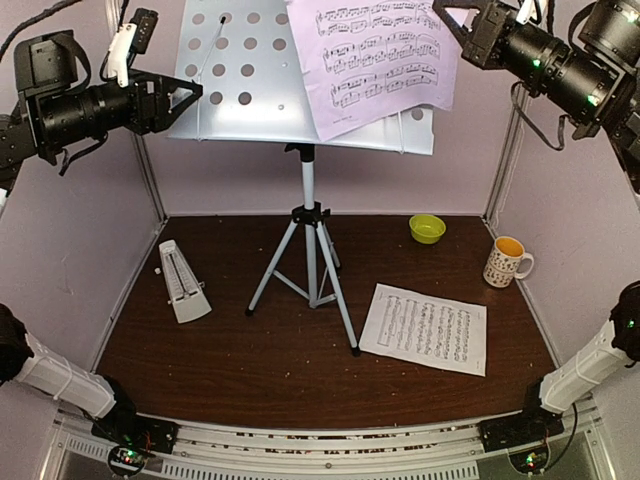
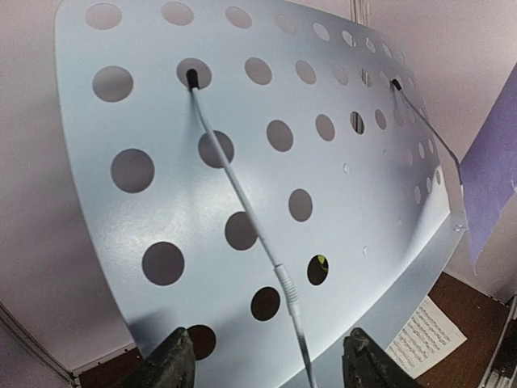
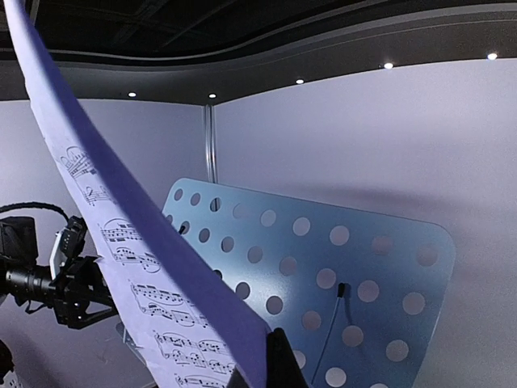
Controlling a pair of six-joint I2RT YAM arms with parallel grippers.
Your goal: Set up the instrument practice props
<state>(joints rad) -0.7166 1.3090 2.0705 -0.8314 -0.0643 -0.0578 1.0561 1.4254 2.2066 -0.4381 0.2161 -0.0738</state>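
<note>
The pale perforated music stand (image 1: 235, 75) stands on its silver tripod (image 1: 310, 250) at the middle back. My right gripper (image 1: 447, 18) is shut on the top right corner of a sheet-music page (image 1: 375, 60), which hangs tilted in front of the stand's right half. In the right wrist view the page (image 3: 121, 242) curves up from one fingertip (image 3: 280, 362). My left gripper (image 1: 186, 100) is open at the stand's left edge, with its fingers (image 2: 171, 364) apart in front of the desk (image 2: 242, 162). A second page (image 1: 425, 328) lies flat on the table. The grey metronome (image 1: 183, 283) stands at the left.
A yellow-green bowl (image 1: 427, 228) and a patterned mug (image 1: 507, 262) sit at the back right of the brown table (image 1: 250, 370). Pale walls close in the back and both sides. A thin wire page-holder (image 2: 242, 194) runs down the desk between my left fingers.
</note>
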